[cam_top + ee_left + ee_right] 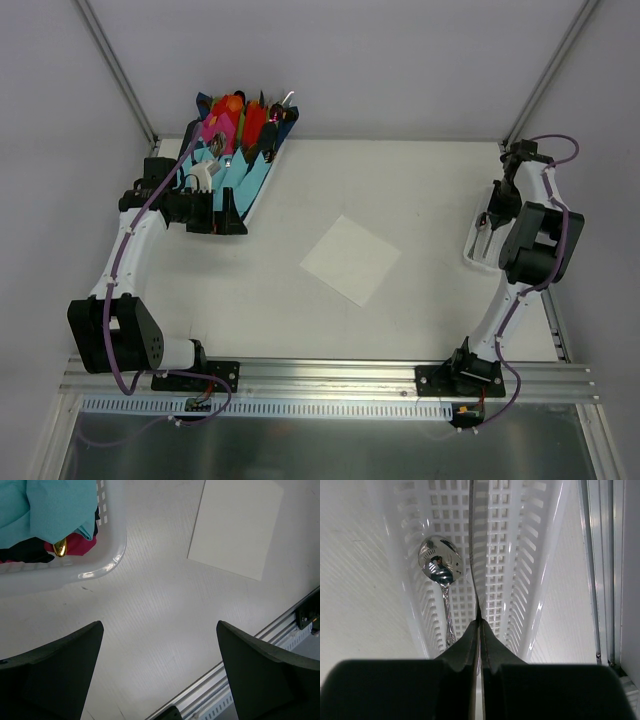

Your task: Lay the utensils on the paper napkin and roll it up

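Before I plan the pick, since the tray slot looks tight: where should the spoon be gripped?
Take the spoon by its slim handle, mid-length, probably from straight above, jaws closing across it. It lies flat along a slot of the white tray, its broad, rounded bowl at the far end.

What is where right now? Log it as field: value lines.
paper napkin: lying flat, nothing on it
spoon: in one compartment of the white tray
right gripper: shut, over the knife in the tray; whether it grips anything is unclear
left gripper: open, empty, beside the basket
basket: holds coloured napkin bundles
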